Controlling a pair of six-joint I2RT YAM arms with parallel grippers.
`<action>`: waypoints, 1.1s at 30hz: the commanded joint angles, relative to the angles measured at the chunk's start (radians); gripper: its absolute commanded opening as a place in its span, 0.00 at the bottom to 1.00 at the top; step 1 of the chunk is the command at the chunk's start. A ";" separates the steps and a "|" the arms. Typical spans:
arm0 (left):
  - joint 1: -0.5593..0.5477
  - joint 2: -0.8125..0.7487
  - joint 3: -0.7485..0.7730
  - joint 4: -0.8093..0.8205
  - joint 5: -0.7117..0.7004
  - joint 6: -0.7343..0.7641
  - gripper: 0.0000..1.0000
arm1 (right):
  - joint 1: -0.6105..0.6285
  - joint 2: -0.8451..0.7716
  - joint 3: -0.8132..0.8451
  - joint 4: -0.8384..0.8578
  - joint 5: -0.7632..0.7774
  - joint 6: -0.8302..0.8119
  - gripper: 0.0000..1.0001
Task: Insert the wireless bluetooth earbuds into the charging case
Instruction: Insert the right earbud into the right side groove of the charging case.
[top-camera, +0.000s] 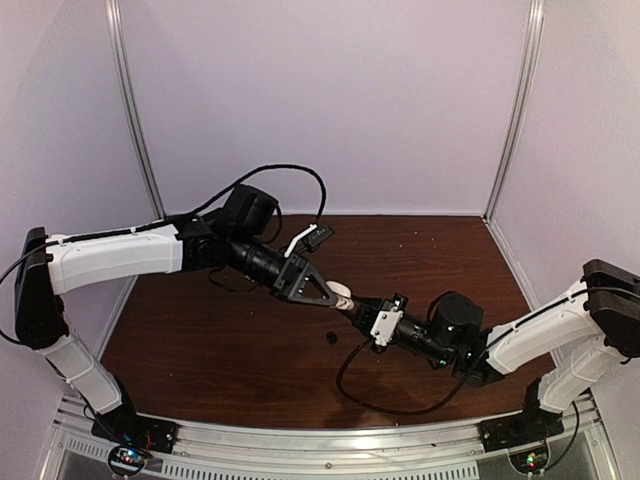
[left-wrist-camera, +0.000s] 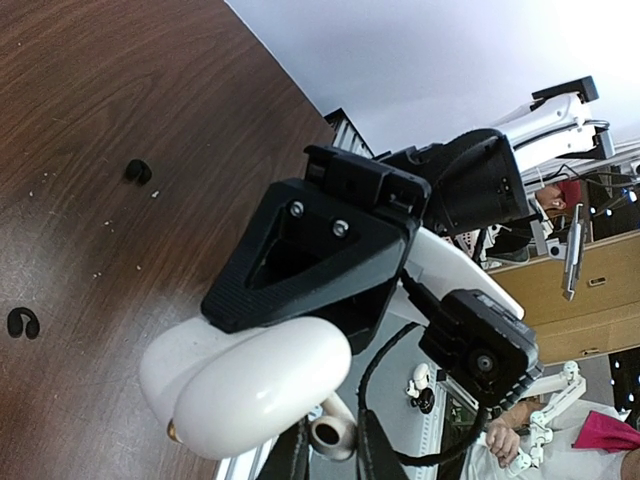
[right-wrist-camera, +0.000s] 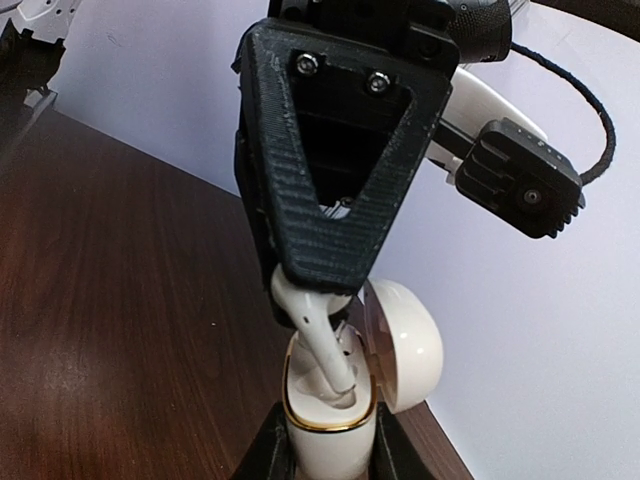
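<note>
My right gripper (right-wrist-camera: 327, 452) is shut on a white charging case (right-wrist-camera: 322, 448) with a gold rim and holds it upright above the table, its lid (right-wrist-camera: 405, 345) open. My left gripper (right-wrist-camera: 318, 285) is shut on a white stemmed earbud (right-wrist-camera: 322, 345), whose stem tip reaches into the case's opening. The left wrist view shows the same earbud (left-wrist-camera: 335, 430) between my fingers (left-wrist-camera: 288, 455), behind the case (left-wrist-camera: 250, 385). In the top view both grippers (top-camera: 335, 294) (top-camera: 362, 309) meet at mid-table. Two black earbuds (left-wrist-camera: 138, 171) (left-wrist-camera: 22, 322) lie on the table.
One black earbud (top-camera: 330, 336) lies on the brown table (top-camera: 200, 330) just in front of the grippers. White walls close the back and sides.
</note>
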 joint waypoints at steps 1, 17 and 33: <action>-0.004 0.008 0.026 -0.002 -0.015 -0.009 0.07 | 0.008 0.010 0.019 0.037 0.020 0.003 0.00; -0.004 0.033 0.053 -0.040 -0.051 -0.017 0.08 | 0.024 0.014 0.022 0.026 0.031 -0.016 0.00; -0.004 0.075 0.086 -0.118 -0.115 -0.085 0.14 | 0.061 0.068 0.051 0.042 0.167 -0.052 0.00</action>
